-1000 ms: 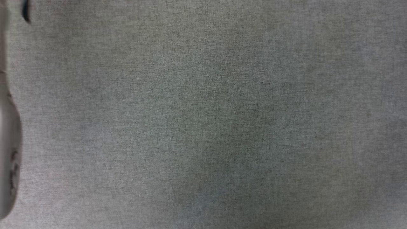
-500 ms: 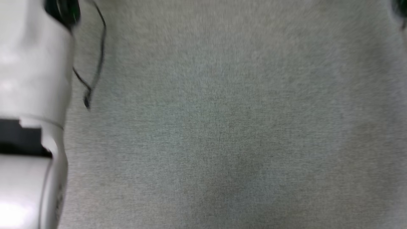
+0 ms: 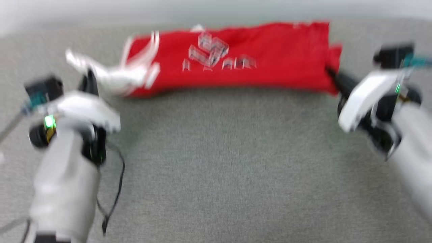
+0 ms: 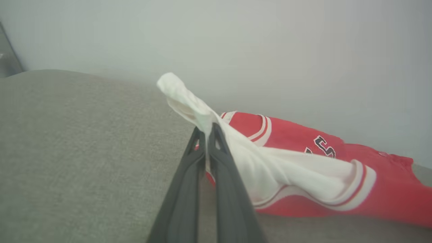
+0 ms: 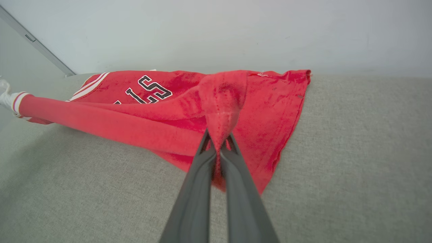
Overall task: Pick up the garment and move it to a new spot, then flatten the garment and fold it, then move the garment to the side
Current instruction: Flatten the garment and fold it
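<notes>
The garment [image 3: 256, 60], a bright red jersey with striped trim, is pinched at each end, the left gripper [image 4: 206, 130] clamped on a white sleeve and the right gripper [image 5: 218, 141] on red hem, seemingly to pull it flat. It lies far back on the grey fabric worktop [image 3: 216, 168], by the pale wall [image 5: 236, 27].

Grey fabric surface [image 3: 216, 168], pale wall [image 5: 216, 30]
</notes>
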Robot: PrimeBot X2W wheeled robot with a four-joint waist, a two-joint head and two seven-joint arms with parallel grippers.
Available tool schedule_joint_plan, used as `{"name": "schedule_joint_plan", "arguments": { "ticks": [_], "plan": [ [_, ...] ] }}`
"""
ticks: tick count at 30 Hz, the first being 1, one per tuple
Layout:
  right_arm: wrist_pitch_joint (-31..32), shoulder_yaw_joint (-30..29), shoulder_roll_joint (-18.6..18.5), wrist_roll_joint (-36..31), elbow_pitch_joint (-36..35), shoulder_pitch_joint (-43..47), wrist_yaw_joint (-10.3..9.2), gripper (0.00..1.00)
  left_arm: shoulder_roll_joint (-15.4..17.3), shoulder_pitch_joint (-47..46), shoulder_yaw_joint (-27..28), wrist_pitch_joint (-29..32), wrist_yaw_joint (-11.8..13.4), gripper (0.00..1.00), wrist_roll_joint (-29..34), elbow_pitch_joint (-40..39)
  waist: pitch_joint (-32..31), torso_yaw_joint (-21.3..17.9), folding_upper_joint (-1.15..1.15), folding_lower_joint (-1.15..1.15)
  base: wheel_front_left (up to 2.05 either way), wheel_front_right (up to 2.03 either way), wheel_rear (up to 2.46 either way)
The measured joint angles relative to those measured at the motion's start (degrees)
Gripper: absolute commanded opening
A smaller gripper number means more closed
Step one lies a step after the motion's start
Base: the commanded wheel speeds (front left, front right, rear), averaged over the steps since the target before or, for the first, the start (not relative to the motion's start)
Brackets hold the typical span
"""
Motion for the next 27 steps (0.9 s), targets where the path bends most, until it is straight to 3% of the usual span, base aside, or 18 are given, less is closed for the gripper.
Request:
{"name": "schedule_joint_plan", "arguments": {
  "ticks": [7, 12, 21, 27],
  "plan": [
    [-2.5, 0.1, -2.4, 2.5, -5.3, 12.5, 0.02, 0.00, 1.2, 17.6, 1.7, 0.2, 2.6, 0.00, -1.2, -11.4, -7.4, -0.3, 0.00, -0.01, 0.00, 0.00, 0.00],
    [-3.0, -1.8, -5.0, 2.9, -9.7, 21.5, 0.12, 0.00, 2.3, 32.0, 3.2, 3.9, 7.7, 0.00, -2.4, -26.7, -11.3, -0.7, 0.00, -0.01, 0.00, 0.00, 0.00],
    [0.6, -12.2, -7.8, -1.3, -19.3, 34.5, 0.37, 0.00, 5.3, 51.0, 4.2, 15.2, 18.8, 0.00, -1.6, -59.8, -13.9, -0.9, 0.00, -0.01, 0.00, 0.00, 0.00],
    [8.4, -20.8, -5.8, -8.6, -25.6, 38.2, 0.35, 0.00, 7.0, 52.7, 3.3, 19.9, 21.3, 0.00, -0.7, -68.0, -12.2, -1.7, 0.00, 0.00, 0.00, 0.00, 0.00]
  ]
}}
